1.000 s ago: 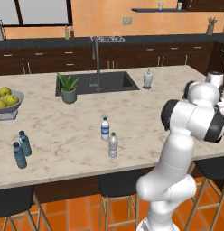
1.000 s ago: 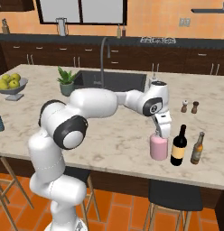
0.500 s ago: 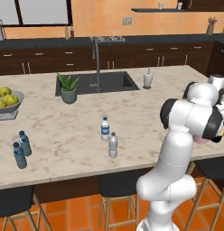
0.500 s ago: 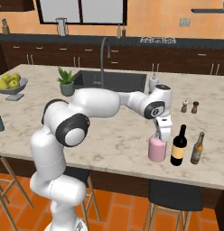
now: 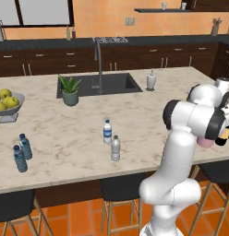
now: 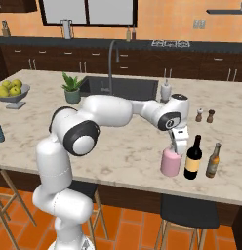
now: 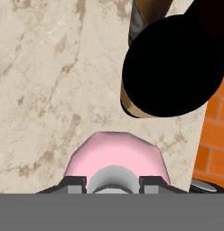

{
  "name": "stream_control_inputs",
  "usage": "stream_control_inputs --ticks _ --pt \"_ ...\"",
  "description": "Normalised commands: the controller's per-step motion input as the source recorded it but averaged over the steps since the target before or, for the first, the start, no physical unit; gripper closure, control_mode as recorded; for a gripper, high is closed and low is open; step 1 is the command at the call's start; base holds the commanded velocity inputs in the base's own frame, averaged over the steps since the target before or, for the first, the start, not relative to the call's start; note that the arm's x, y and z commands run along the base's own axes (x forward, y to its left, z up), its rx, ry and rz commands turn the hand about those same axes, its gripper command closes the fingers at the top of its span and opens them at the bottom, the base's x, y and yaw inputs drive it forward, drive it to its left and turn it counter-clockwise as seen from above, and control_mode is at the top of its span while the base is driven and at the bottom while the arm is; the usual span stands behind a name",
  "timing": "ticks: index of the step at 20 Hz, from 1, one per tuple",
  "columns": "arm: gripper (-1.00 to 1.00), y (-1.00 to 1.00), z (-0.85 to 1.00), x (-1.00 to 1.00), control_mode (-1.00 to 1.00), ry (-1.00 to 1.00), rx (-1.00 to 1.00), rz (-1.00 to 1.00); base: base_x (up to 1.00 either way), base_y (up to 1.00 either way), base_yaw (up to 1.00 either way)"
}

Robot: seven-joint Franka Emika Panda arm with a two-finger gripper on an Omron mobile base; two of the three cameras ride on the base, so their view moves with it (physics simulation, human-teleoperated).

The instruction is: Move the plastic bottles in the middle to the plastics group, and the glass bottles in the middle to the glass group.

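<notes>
- A long beige marble-patterned island counter (image 6: 118,146) runs across a rendered kitchen with orange walls, dark wood cabinets and an orange tiled floor.
- Set into the counter is a dark sink (image 5: 107,84) with a tall grey tap; a small potted green plant (image 5: 69,90) stands beside it, and a white soap dispenser (image 5: 151,81) on its other side.
- A grey bowl of yellow-green apples (image 5: 5,101) sits near the counter's left end.
- In the middle of the counter stand two small clear plastic water bottles, close together: one with a blue cap and blue label (image 5: 107,132), one plain and greyish (image 5: 115,148).
- Two small blue-tinted ribbed bottles with blue caps (image 5: 21,152) stand well apart from them, near the left front edge.
- The white arm's two-finger gripper (image 6: 179,146) points down over the neck of a squat, smooth pink bottle (image 6: 170,162) standing near the counter's front edge.
- In the hand view the fingertips flank the pink bottle's grey top, but whether they grip it cannot be told.
- Just beside the pink bottle stands a tall dark wine bottle with a cream label (image 6: 193,158), then a slim brown bottle (image 6: 213,161).
- Two small shakers (image 6: 204,115) stand further back.
- In the left base view the arm hides most of the pink bottle.
</notes>
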Motion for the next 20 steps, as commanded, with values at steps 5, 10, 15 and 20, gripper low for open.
stream_control_inputs --ticks 5,10,15,20 --pt "1.0 0.03 0.0 -0.01 -1.0 -0.04 0.0 0.0 0.0 0.0 0.0" --pt "-1.0 0.0 0.0 0.0 -1.0 -0.02 0.0 0.0 0.0 0.0 0.0" --pt "-1.0 0.0 0.0 0.0 -1.0 0.0 0.0 0.0 0.0 0.0 0.0" --pt "-1.0 0.0 0.0 -0.01 -1.0 0.0 0.0 0.0 0.0 0.0 0.0"
